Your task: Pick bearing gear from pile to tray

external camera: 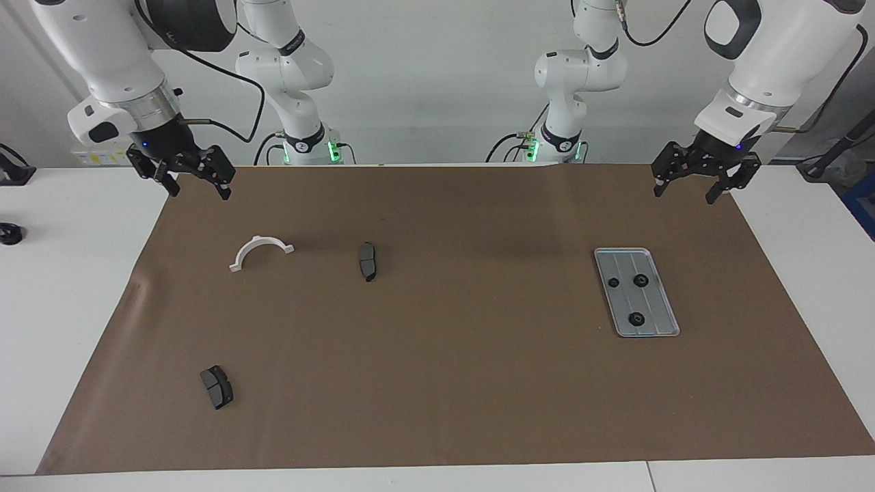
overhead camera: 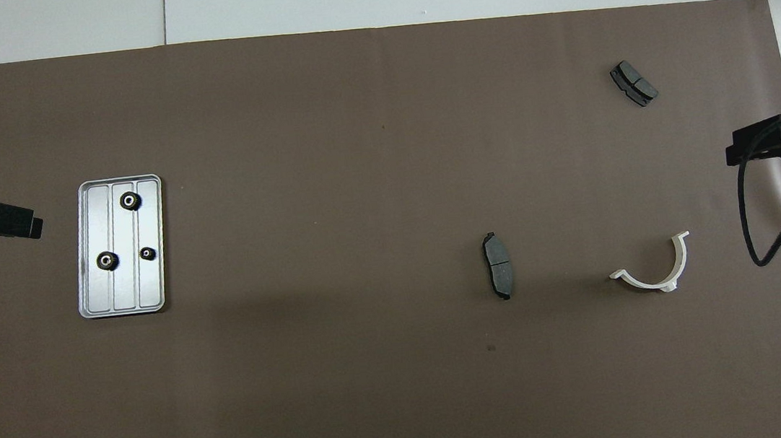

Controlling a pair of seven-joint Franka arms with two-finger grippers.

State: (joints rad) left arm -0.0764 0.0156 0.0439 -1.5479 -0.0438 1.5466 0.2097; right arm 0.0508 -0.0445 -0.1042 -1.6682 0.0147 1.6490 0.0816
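Note:
The silver grooved tray (external camera: 625, 263) lies toward the left arm's end of the table and also shows in the overhead view (overhead camera: 124, 294). Three small black gears (external camera: 640, 279) lie in it. Of the pile, a white half-ring bracket (external camera: 260, 240) and two dark grey pads (external camera: 368, 261) (external camera: 217, 387) lie scattered toward the right arm's end; I see no gear among them. My left gripper (external camera: 685, 191) is open and empty, raised over the mat's edge near the tray. My right gripper (external camera: 199, 190) is open and empty, raised over the mat's edge near the bracket.
Brown paper (external camera: 437, 383) covers most of the white table. A small black object (external camera: 9, 234) sits on the bare table at the right arm's end. A black cable hangs from the right arm (overhead camera: 761, 223).

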